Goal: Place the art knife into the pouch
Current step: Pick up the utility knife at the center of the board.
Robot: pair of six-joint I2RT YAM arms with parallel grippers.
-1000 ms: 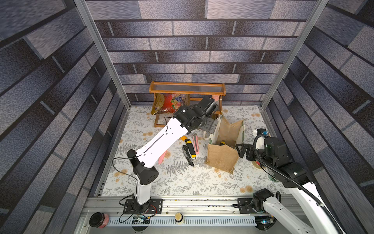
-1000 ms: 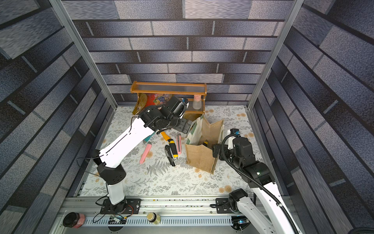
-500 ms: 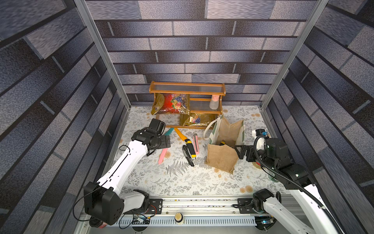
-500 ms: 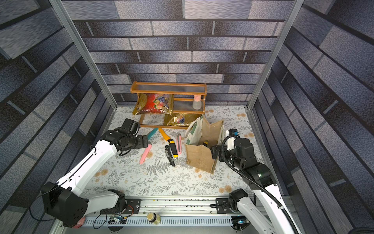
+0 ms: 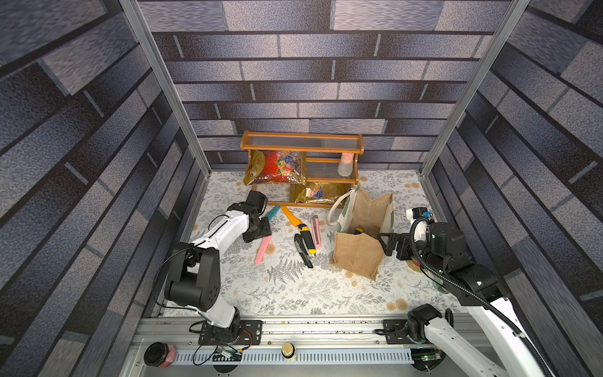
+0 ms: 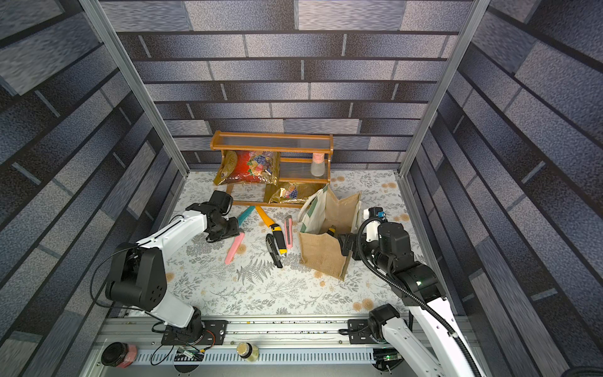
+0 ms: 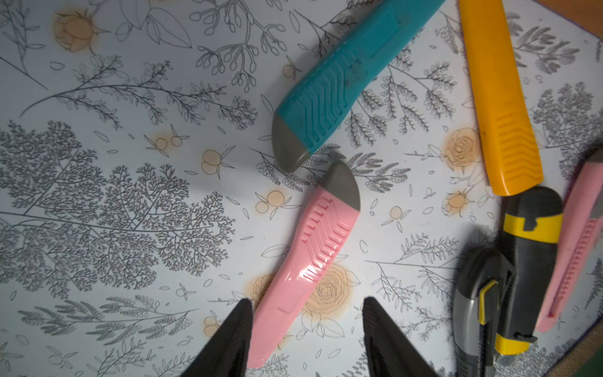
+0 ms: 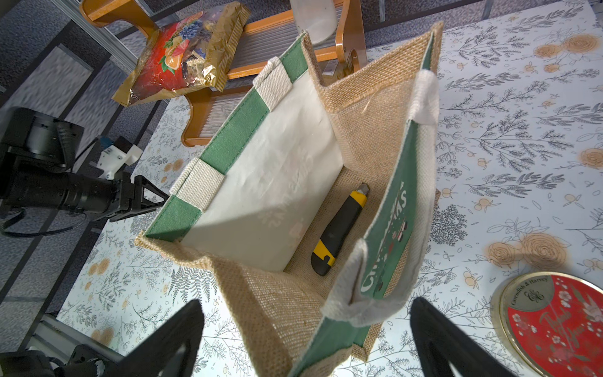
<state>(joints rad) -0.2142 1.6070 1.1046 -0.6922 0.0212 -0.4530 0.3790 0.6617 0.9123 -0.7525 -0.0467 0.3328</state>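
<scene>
Two fingers (image 7: 228, 342) of the left gripper (image 7: 306, 302) are standing apart and straddling the plain end of a pink art knife (image 7: 313, 258), which is lying flat on the floral table cover (image 7: 98, 196). One finger is sitting right against the knife's edge while the other is leaving a clear gap (so nothing is clamped). Just past the pink knife's grey tip, a teal art knife (image 7: 332, 88) is lying nose to nose with it, close but apart. Further out, an orange art knife (image 7: 499, 98), a black-and-yellow art knife (image 7: 528, 261), a grey-and-black art knife (image 7: 470, 293) and a second pink art knife (image 7: 577, 248) are lying in a loose cluster between this gripper and the pouch (image 5: 357, 258).

The right gripper (image 8: 308, 303) is holding its jaws wide apart, with the pouch's near corner and a white handle (image 8: 352, 306) showing between them; whether they are touching the fabric is unclear. The pouch is standing upright and open near the wooden shelf (image 5: 301, 147), and a second black-and-yellow art knife (image 8: 339, 228) is lying on its bottom. A round red-and-gold tin (image 8: 554, 326) is sitting on the table beside the pouch.
</scene>
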